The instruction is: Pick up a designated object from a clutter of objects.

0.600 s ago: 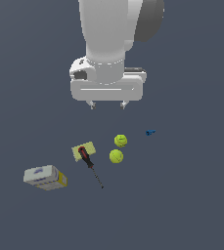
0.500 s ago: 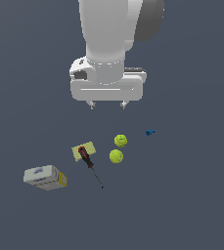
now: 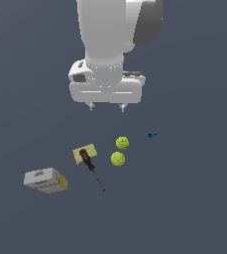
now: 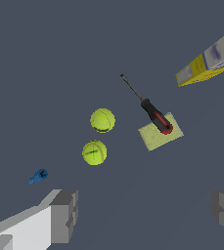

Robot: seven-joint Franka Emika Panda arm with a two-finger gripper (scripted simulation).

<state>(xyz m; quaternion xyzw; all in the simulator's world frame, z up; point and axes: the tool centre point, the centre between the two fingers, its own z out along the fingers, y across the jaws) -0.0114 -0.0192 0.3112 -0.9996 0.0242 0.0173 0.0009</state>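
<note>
Two alike yellow-green tennis balls lie side by side, one [image 3: 122, 143] [image 4: 94, 153] nearer the blue piece, the other [image 3: 118, 158] [image 4: 102, 120] nearer the screwdriver. Nothing in view marks which one is the designated object. My gripper [image 3: 106, 107] [image 4: 144, 212] hangs high above the clutter, open and holding nothing. Its grey fingers [image 4: 62, 215] stand wide apart in the wrist view. The balls are below it and slightly toward the exterior view's right.
A red-and-black-handled screwdriver [image 3: 90, 161] [image 4: 156, 116] rests its handle on a pale yellow-green flat block [image 3: 85, 154] [image 4: 161, 133]. A white-and-yellow box [image 3: 45, 180] [image 4: 211, 61] lies at the exterior view's left. A tiny blue piece [image 3: 152, 134] [image 4: 38, 176] sits right of the balls.
</note>
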